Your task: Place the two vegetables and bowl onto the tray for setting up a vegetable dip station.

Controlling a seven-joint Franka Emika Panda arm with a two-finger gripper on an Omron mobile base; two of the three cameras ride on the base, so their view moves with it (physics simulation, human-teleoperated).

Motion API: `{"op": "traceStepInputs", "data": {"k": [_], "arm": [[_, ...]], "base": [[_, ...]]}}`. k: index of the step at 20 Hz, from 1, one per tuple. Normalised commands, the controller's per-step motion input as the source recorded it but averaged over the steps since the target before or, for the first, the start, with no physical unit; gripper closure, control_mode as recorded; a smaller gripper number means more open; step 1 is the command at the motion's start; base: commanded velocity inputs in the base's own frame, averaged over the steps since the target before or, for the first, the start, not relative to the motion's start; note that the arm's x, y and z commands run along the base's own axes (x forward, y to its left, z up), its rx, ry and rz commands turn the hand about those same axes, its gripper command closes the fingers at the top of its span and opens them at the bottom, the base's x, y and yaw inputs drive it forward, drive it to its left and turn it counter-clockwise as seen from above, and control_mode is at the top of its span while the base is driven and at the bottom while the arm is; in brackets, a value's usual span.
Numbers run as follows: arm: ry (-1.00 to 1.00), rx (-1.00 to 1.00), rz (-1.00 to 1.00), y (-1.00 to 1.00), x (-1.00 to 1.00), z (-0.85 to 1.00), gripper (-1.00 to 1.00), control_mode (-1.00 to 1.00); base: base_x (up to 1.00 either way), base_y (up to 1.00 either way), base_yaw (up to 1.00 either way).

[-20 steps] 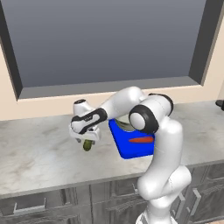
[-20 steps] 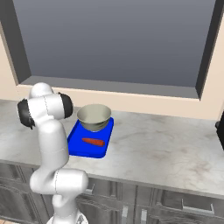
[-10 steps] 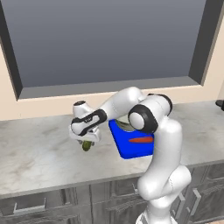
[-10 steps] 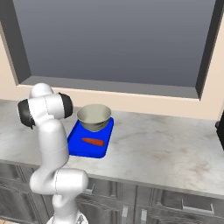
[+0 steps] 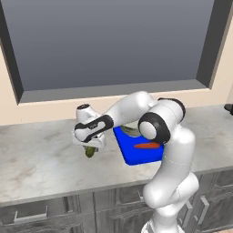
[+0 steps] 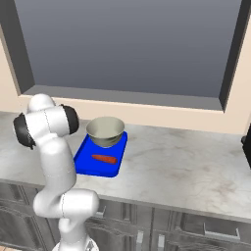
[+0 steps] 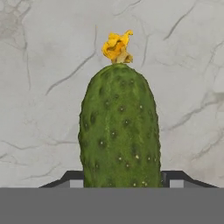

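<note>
A stubby dark green cucumber [image 7: 119,131] with a yellow flower end lies on the marble counter, left of the tray. My gripper [image 5: 90,148] reaches down over the cucumber [image 5: 91,153], and in the hand view its gripper [image 7: 121,179] tips press against both sides of it. The blue tray [image 6: 95,169] holds the orange carrot [image 6: 104,158] near its front and the grey-green bowl [image 6: 105,130] at its back. From the left base view the tray [image 5: 136,157] and carrot [image 5: 146,146] show beside my arm, and the bowl [image 5: 129,131] is mostly hidden behind it.
The grey marble counter [image 6: 186,166] runs wide to the right of the tray and left of the cucumber. A window sill and wall stand behind it. A dark object [image 6: 246,147] sits at the counter's far right edge. Cabinet drawers lie below the front edge.
The gripper's jaws have narrowed onto the cucumber. The arm has barely shifted, and the tray, carrot and bowl have stayed put.
</note>
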Motion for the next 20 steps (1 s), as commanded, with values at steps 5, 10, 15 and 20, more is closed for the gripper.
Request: {"op": "traceStepInputs", "data": {"k": [5, 10, 15, 20], "arm": [[-0.01, 0.06, -0.09, -0.13, -0.43, 0.22, 1.00, -1.00], [-0.02, 0.03, -0.16, -0.18, -0.44, 0.17, 1.00, -1.00], [-0.04, 0.00, -0.22, -0.20, -0.44, 0.13, 1.00, -1.00], [-0.06, 0.00, -0.25, -0.20, -0.38, 0.13, 1.00, -1.00]], "base": [[0.00, 0.00, 0.00], [0.00, 0.00, 0.00], [0.00, 0.00, 0.00], [0.00, 0.00, 0.00]]}}
